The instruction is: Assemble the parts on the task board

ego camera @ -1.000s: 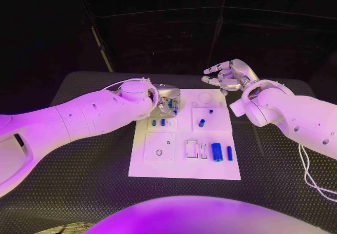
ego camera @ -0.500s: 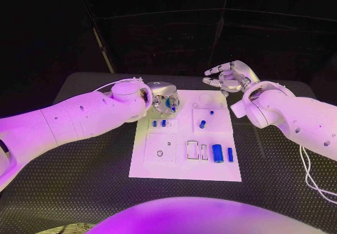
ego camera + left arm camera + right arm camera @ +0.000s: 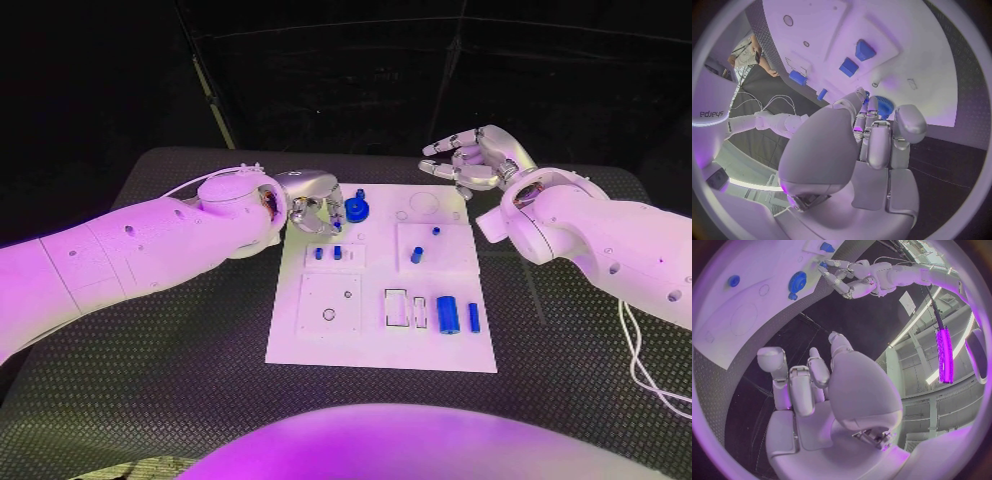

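Observation:
The white task board (image 3: pixel 378 350) lies mid-table. A round blue gear-like part (image 3: pixel 356 208) sits at its far left corner, also seen in the left wrist view (image 3: pixel 882 106) and the right wrist view (image 3: pixel 798 280). My left hand (image 3: pixel 310 200) hovers just left of it, fingertips (image 3: pixel 869 107) close to the part with a small blue peg held between them. Two small blue pegs (image 3: pixel 327 253) stand below it. Further blue pieces (image 3: pixel 415 254) sit mid-board, and a blue cylinder (image 3: pixel 447 314) lies beside a thin bar (image 3: pixel 472 316). My right hand (image 3: pixel 476 155) hangs beyond the board's far right corner, fingers spread and empty.
Empty rectangular slots (image 3: pixel 394 307) and small holes (image 3: pixel 329 314) mark the board's near half. Black textured table (image 3: pixel 173 360) surrounds the board on every side. My right forearm (image 3: pixel 606 245) stretches along the board's right side.
My left hand has drawn back leftward off the board's far left corner, uncovering the round blue part it covered before. The right hand has barely moved.

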